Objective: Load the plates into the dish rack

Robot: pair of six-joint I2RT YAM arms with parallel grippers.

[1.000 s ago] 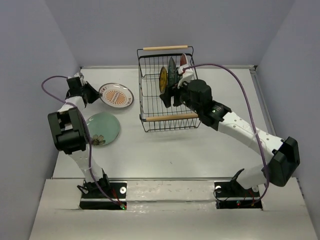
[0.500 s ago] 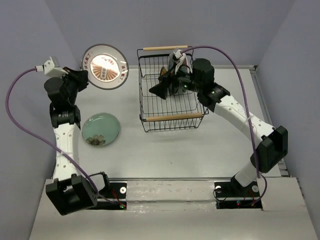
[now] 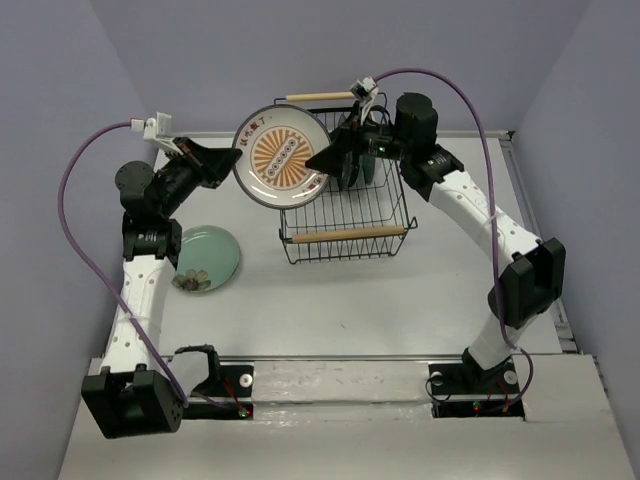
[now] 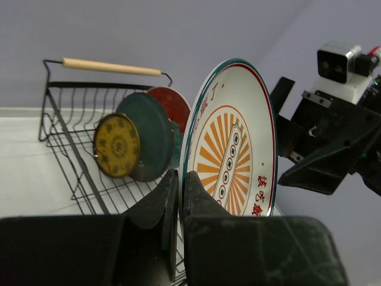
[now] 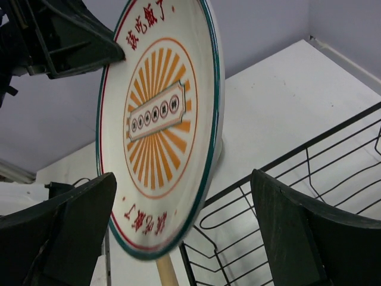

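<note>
Holding the orange-centred white plate upright at the dish rack.
Left fingers pinch its rim, right fingers spread; at least three plates racked, mint plate left on tabletop.

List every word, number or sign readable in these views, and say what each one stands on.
"該吃飯了": red characters on the rim of the white plate with the orange centre, printed twice, on opposite sides of the rim.
Centre band of that plate: a row of small round marks, too small to read.
Amber-yellow plate in the dish rack: middle pattern too blurred to read.
No other text shows.
</note>
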